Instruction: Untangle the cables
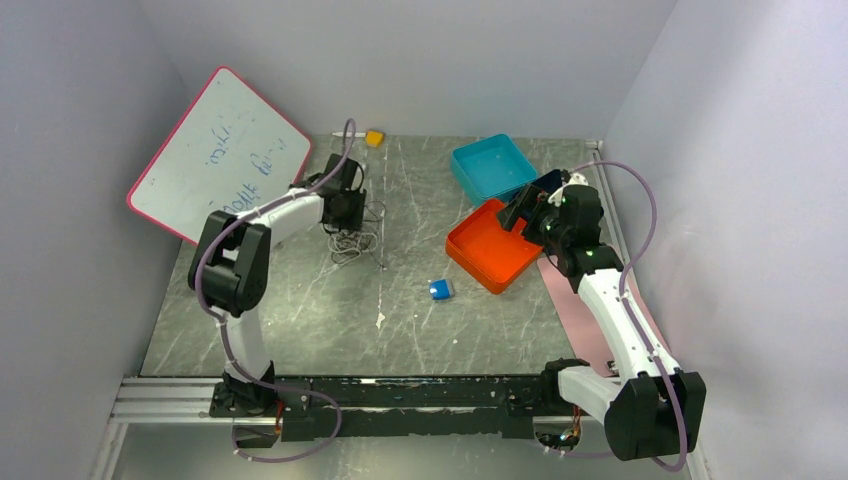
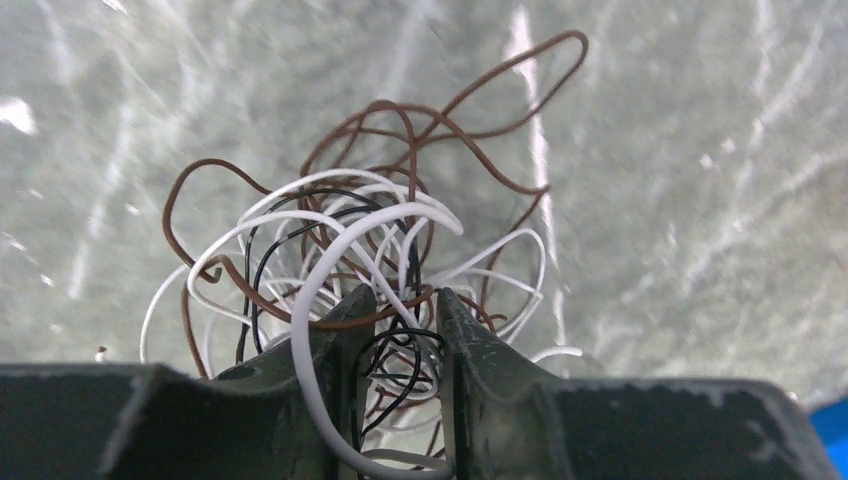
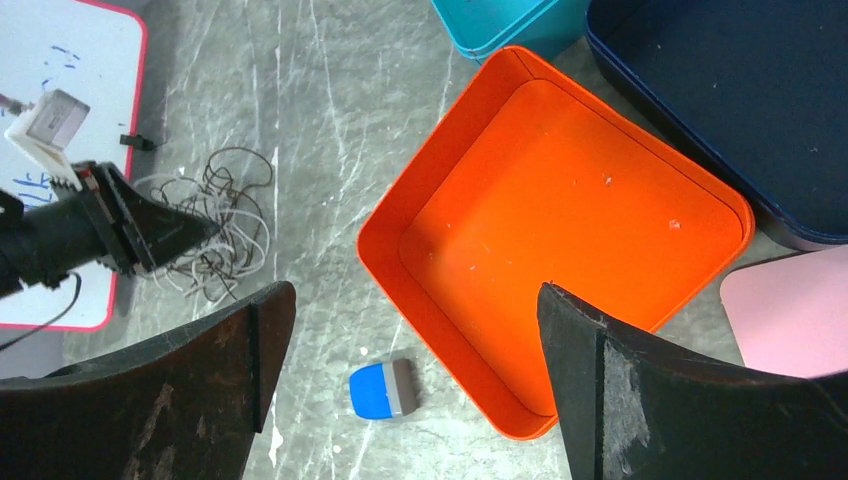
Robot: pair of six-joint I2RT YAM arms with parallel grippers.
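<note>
Left gripper (image 2: 402, 300) fingers close up in the left wrist view, down in the cables (image 2: 370, 230). The jaws are narrow, with black and white strands in the gap; can't tell if they're actually pinched. The cables are a loose tangle of white, black and brown on the grey table (image 1: 300, 320), left-rear, near the whiteboard (image 1: 215, 150). Right gripper (image 3: 410, 300) jaws wide apart, nothing between them, hanging over the back right part of the orange tray (image 3: 560, 200). Small blue block (image 3: 383, 389) on the table just beside that tray. Teal tray (image 1: 492, 165) behind it.
</note>
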